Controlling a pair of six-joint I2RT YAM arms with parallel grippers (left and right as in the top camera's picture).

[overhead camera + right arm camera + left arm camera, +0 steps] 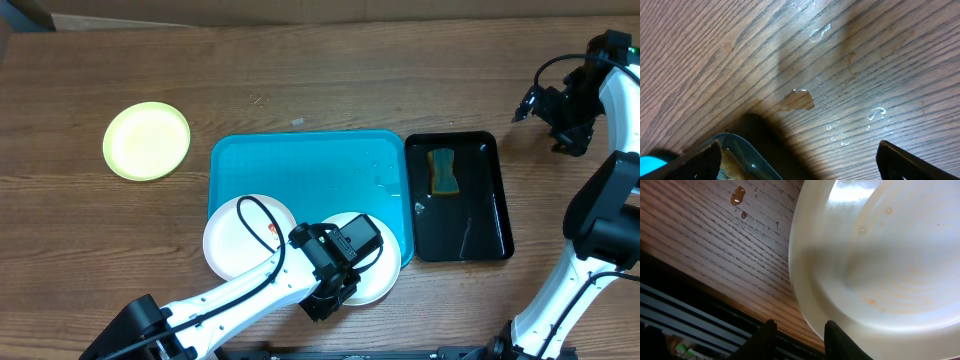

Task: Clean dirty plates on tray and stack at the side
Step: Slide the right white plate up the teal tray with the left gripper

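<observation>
The left arm reaches in from the near left corner of the desk, its forearm low and slanting over the desk edge. Its wrist is bent down at the near rim of the second white plate. The left pincer is set narrow, and in its wrist view the plate's rim runs down between the two dark fingers and is not yet pinched there. A brownish droplet sits on the wood beside that plate.

This plate lies at the tray's near right corner, overhanging the front rim. The first white plate lies at the near left corner, also hanging over the edge, with a small red smear towards its right side. The yellow-green plate sits alone on the desk, well apart to the left of the tray.

The right arm stands folded upright at the far right – elbow low, wrist raised over the far corner of the desk, clear of everything. The right pincer gapes wide and holds nothing; below it are bare wood and a few water drops.

Just right of the turquoise tray lies a black tray with a sponge in its far half.
</observation>
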